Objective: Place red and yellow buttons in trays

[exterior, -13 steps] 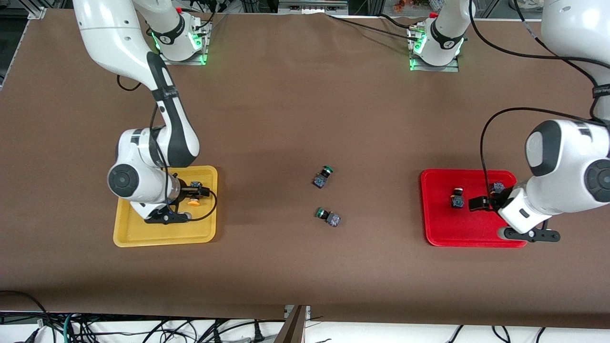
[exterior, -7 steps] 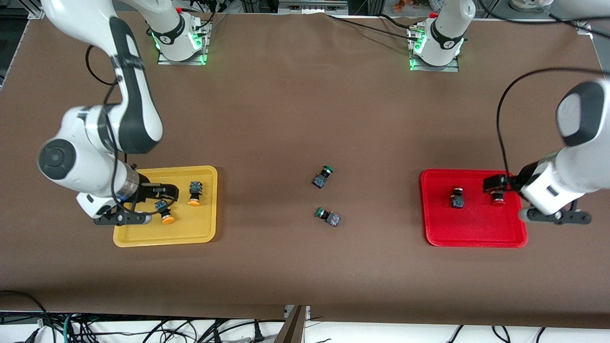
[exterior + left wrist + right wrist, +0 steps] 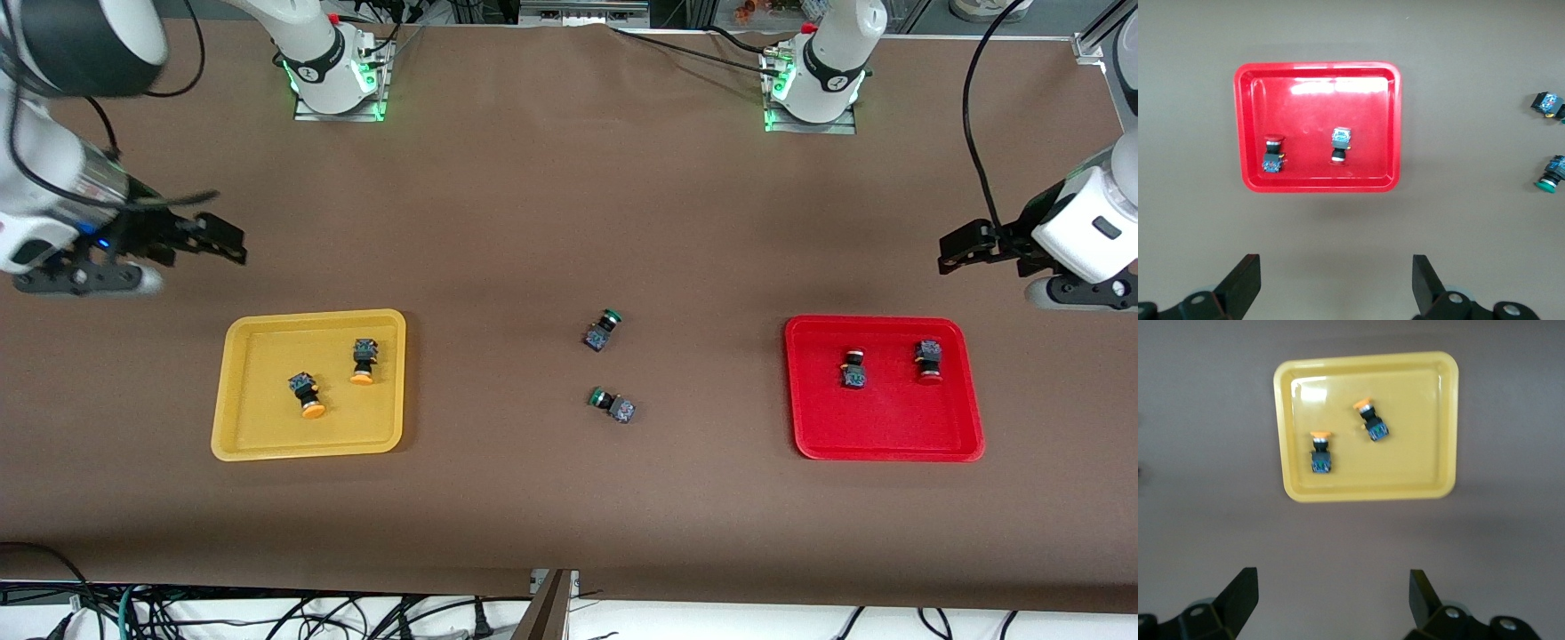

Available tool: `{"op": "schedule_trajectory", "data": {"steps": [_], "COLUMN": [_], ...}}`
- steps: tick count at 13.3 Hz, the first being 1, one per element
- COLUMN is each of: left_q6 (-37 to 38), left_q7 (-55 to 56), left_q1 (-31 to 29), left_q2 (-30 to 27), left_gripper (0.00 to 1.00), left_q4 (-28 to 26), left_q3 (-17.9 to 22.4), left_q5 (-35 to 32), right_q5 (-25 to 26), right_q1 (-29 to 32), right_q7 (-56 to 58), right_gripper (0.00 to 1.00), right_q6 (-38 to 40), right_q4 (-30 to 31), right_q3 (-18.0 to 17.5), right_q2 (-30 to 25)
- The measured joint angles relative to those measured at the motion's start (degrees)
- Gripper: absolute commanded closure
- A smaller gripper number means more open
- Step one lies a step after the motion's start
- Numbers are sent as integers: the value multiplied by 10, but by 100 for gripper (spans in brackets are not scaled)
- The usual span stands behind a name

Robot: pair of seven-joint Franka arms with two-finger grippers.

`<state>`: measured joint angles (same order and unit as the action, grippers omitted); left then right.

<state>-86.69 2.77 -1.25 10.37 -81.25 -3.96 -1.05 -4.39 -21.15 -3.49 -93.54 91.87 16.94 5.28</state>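
The yellow tray (image 3: 267, 427) holds two yellow-capped buttons (image 3: 307, 396) (image 3: 363, 361). The red tray (image 3: 889, 427) holds two red-capped buttons (image 3: 853, 369) (image 3: 928, 362). My right gripper (image 3: 227, 242) is open and empty, raised over bare table off the yellow tray's rim on the robots' side. My left gripper (image 3: 956, 252) is open and empty, raised over bare table off the red tray's rim on the robots' side. The right wrist view shows its gripper (image 3: 1333, 600), the yellow tray (image 3: 1418, 440) and both yellow buttons (image 3: 1320, 452) (image 3: 1371, 420). The left wrist view shows its gripper (image 3: 1336, 287), the red tray (image 3: 1311, 107) and both red buttons (image 3: 1272, 156) (image 3: 1340, 144).
Two green-capped buttons (image 3: 602, 329) (image 3: 613, 405) lie on the brown table between the trays, and also show in the left wrist view (image 3: 1548, 105) (image 3: 1551, 173). The arm bases stand along the table's edge farthest from the front camera. Cables hang below the near edge.
Both grippers have lifted out of their trays and drawn back toward the bases. The right one left a yellow button in the yellow tray, the left one a red button in the red tray.
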Motion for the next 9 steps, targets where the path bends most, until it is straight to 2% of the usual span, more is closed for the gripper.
{"op": "schedule_trajectory", "data": {"steps": [2,3,5,9], "left_q6": [25,35,40,40], "left_q7": [0,0,3,12], "left_q1": [4,6,8,8], "left_q2": [-7,-11,-26,-45], "left_gripper": [0,0,0,0], "left_q4": [-2,-5,-25,-58], "left_q3": [8,8,8,10], "left_q5": [4,4,5,5], "right_q5": [17,23,31,43], "right_q1": [78,97,104,104], "right_q7": [6,8,8,17], "right_gripper": [0,0,0,0], "right_q6": [0,0,-2,-5], "right_q4": [31,41,48,48], "right_q3": [-73,-95,-109,-112], "right_q2": [-32,-42,-49,-53]}}
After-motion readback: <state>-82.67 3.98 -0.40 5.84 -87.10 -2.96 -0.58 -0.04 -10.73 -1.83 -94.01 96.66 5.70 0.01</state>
